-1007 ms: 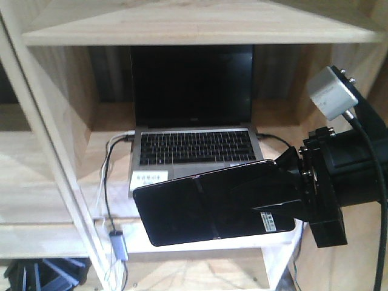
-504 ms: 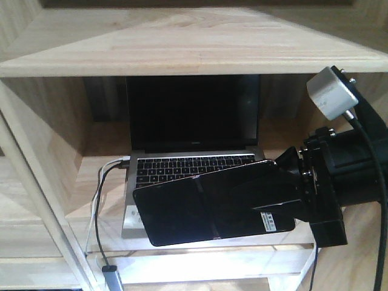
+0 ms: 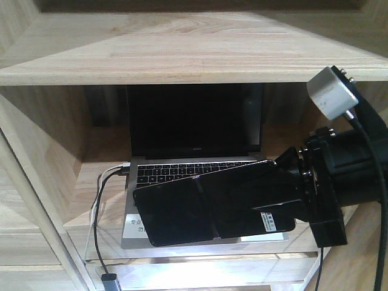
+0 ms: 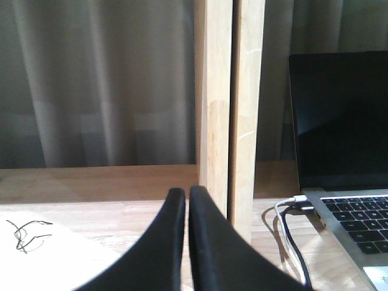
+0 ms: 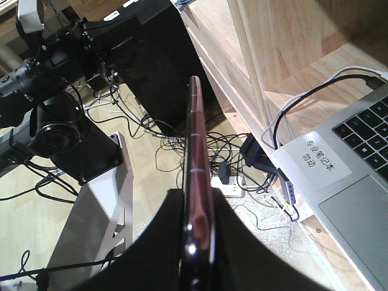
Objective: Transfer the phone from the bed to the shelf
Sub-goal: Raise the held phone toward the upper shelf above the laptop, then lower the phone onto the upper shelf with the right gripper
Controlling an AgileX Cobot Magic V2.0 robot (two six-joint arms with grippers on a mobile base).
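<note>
Before the shelf, the phone hung in the air. The right fingers clamped its three-o'clock end, and its free end reached toward nine o'clock across the open laptop. It was off the bed, which no view showed, and not yet on any board.

The likeliest trouble was a knock. The laptop filled most of its compartment, so a straight push toward twelve o'clock could drive the phone into the keyboard or screen. Held by one end only, the glossy phone might also pivot or slip. Below it, at six o'clock, lay a floor strewn with wires. A cable looping at the laptop's nine o'clock could snag.

The left fingers were pressed together on nothing, beside a wooden upright. The boards were pale, bare wood. A grey curtain hung behind them, and a sheet of paper lay at seven o'clock in the left wrist view.
</note>
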